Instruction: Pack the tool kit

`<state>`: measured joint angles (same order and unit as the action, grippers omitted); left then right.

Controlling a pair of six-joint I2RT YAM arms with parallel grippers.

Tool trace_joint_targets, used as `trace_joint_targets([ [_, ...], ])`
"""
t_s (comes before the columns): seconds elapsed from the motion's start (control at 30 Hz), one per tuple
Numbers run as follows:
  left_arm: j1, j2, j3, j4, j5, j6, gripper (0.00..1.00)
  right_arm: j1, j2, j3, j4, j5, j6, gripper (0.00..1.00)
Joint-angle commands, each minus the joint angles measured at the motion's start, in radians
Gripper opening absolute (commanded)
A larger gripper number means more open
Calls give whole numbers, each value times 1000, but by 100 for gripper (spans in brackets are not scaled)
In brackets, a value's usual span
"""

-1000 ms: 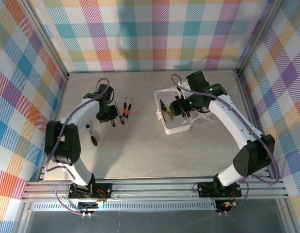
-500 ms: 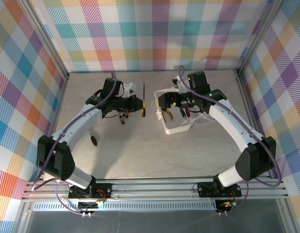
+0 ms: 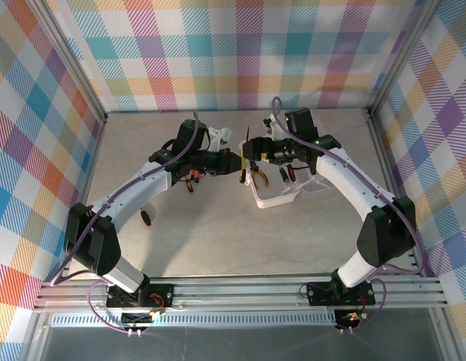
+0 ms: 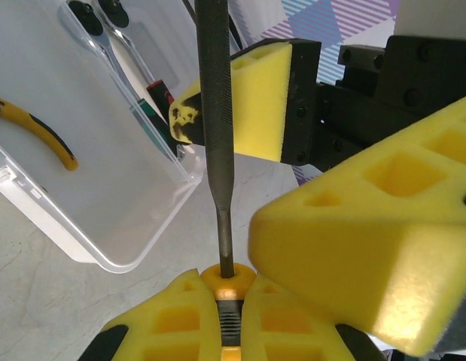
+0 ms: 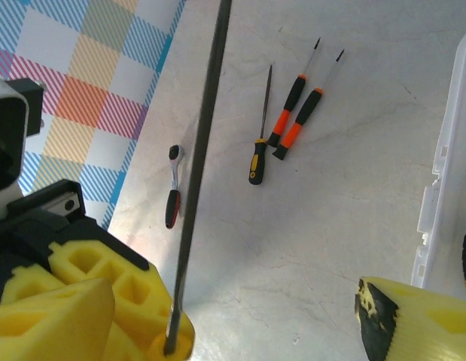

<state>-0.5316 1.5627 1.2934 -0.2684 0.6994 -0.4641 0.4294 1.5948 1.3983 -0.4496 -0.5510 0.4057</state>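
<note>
Left gripper (image 4: 229, 331), shut narrow on the yellow handle of a file (image 4: 215, 113), holds that tool upright above the table (image 3: 217, 248), just outside the case's left rim. Right gripper (image 4: 225, 173), reaching across from the case side, stands wide with one yellow pad on either side of the file's shaft. One pad is plainly clear of the shaft, and contact at the other cannot be told.

Case (image 3: 272, 197): a translucent white box lying open on the table between the two arms, its lid folded out on the side away from the left arm.
- Inside it lie yellow-handled pliers (image 4: 37, 131) near the left wall.
- At least one red-handled tool (image 3: 284, 174) lies further in.

Well apart from the case, on its left, four items lie on the bare table.
- Two orange-and-black screwdrivers (image 5: 299, 96) lie side by side.
- A thin tool (image 5: 260, 128) with a yellow-and-black handle lies just beside them.
- A small ratchet (image 5: 172, 192) with a red-and-black handle lies furthest from the case.

Progress, as judged:
- Packing is partly done, with some tools in the case.
- One tool is in the air in what looks like a hand-over between the arms.
- Four tools wait on the table, and the lid is not yet closed.
</note>
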Motion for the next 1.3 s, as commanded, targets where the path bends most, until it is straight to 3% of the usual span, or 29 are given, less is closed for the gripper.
trace_joint_targets([
  [0.0,-14,11,36,35,31,-13,0,6,6,41,39,-29,13,76],
  [0.27,-25,14,55,34,43,-7,0,12,33,35,61,-33,31,45],
  [0.43,-28,10,66,33,55,-2,0,22,54,48,60,-33,34,40],
  [0.67,-29,15,72,7,26,8,2,25,52,67,33,-21,16,6],
  [0.7,-28,16,75,0,17,12,11,24,49,70,21,-12,5,0],
  [0.87,-21,5,111,-138,-77,71,70,-46,10,82,-76,-3,-58,0],
  [0.97,15,-28,118,-232,-165,107,88,-146,-31,84,-156,9,-112,0],
  [1.07,82,-68,109,-335,-290,123,100,-237,-61,117,-271,86,-208,0],
  [1.27,257,-107,63,-499,-491,111,100,-319,-51,170,-425,382,-390,0],
])
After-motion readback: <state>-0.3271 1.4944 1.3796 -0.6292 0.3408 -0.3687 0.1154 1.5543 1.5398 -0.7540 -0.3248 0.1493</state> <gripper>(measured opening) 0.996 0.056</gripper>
